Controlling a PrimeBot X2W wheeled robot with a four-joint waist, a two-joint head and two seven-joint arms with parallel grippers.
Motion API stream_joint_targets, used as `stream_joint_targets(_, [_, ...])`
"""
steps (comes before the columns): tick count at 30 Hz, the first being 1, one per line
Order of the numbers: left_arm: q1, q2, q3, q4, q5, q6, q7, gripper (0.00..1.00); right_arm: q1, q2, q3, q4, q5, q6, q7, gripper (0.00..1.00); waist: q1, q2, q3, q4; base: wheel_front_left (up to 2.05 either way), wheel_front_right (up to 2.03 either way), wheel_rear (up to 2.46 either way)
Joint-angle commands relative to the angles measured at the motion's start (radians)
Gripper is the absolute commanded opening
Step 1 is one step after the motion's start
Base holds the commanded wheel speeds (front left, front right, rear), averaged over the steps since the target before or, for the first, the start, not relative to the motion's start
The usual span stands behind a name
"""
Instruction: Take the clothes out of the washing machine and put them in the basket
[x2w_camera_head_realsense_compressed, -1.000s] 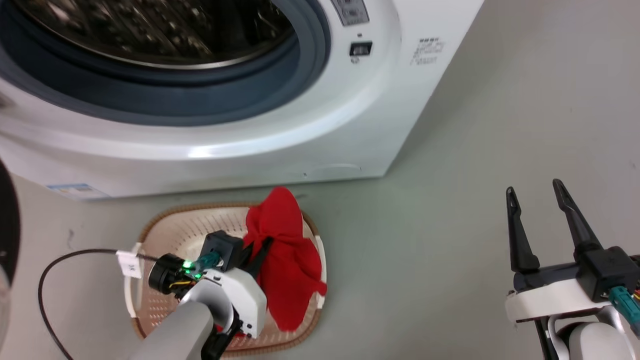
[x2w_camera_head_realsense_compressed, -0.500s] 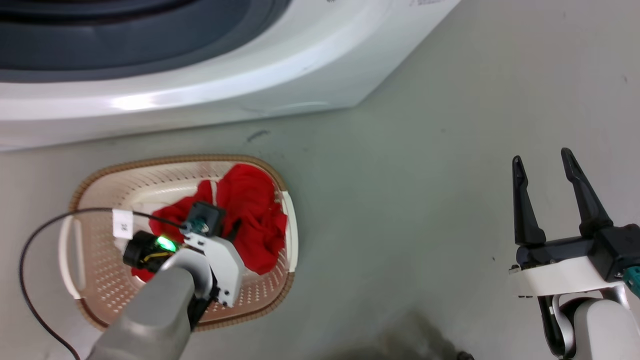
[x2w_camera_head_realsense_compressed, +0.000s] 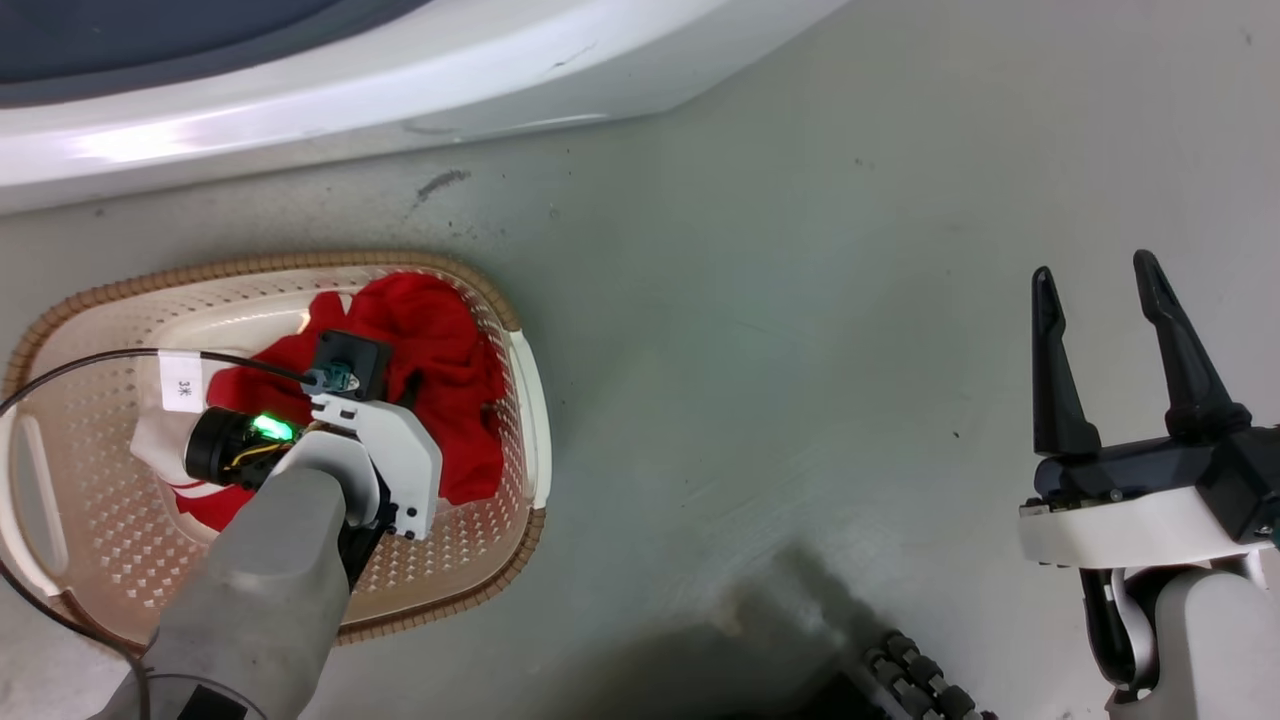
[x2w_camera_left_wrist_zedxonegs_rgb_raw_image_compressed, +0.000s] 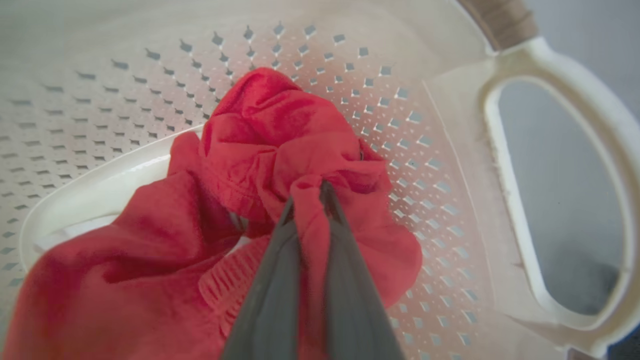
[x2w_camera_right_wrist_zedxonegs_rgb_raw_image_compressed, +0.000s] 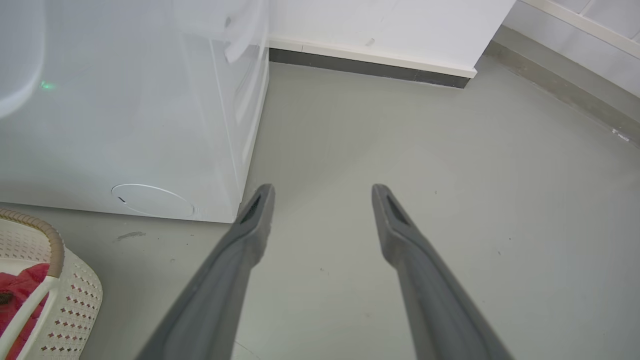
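Left fingers (x2w_camera_left_wrist_zedxonegs_rgb_raw_image_compressed: 270, 280) clamp the red clothes (x2w_camera_left_wrist_zedxonegs_rgb_raw_image_compressed: 280, 130) inside one basket (x2w_camera_left_wrist_zedxonegs_rgb_raw_image_compressed: 425, 75); right fingers (x2w_camera_head_realsense_compressed: 1052, 380) spread, empty.

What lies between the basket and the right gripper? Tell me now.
Bare grey floor, in the head view; nothing stands between the basket and the open right gripper.

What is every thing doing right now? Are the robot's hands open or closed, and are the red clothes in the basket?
red clothes: crumpled, lying inside the basket.
basket: upright on the floor, holding the clothes.
left gripper: shut on a fold of the red clothes, low inside the basket.
right gripper: open, empty, above the floor.
washing machine: standing behind the basket; door state cannot be told.
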Motion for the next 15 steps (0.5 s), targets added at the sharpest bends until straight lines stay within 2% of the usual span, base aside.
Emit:
stream_joint_targets(1, [-0.01,-0.002,0.0,0.005,-0.001,0.0,-0.004,0.0,-0.008,0.001,-0.002,-0.005,0.005,-0.001,-0.002,1.0,-0.0002,0.0,0.007,-0.001,0.0,0.0,0.0])
stream_joint_targets(2, [-0.014,-0.005,-0.001,0.01,-0.002,0.001,-0.007,0.04,-0.008,0.001,-0.002,-0.006,0.004,-0.001,-0.002,1.0,-0.0002,0.0,0.009,0.001,0.0,0.0,0.0])
stream_joint_targets(3, [-0.019,-0.008,-0.006,0.016,0.006,0.012,-0.013,0.56,-0.009,0.001,-0.003,-0.005,0.002,-0.001,-0.002,1.0,-0.0002,0.0,0.011,0.004,0.0,0.0,0.0])
stream_joint_targets(4, [-0.021,-0.012,-0.011,0.02,0.01,0.017,-0.014,1.0,-0.01,0.001,-0.002,-0.002,-0.001,-0.001,-0.002,1.0,-0.0002,0.0,0.01,0.007,0.0,0.0,0.0])
stream_joint_targets(10, [-0.009,-0.044,-0.019,0.027,0.013,0.017,-0.04,1.0,-0.021,0.001,-0.012,0.007,-0.023,-0.001,-0.002,1.0,-0.0002,0.0,-0.037,0.048,0.0,0.0,0.0])
stream_joint_targets(15, [0.028,-0.073,-0.011,-0.015,-0.009,-0.001,-0.052,1.0,-0.013,0.001,-0.027,0.027,-0.055,-0.001,-0.002,1.0,-0.0002,0.0,-0.132,0.099,0.0,0.0,0.0])
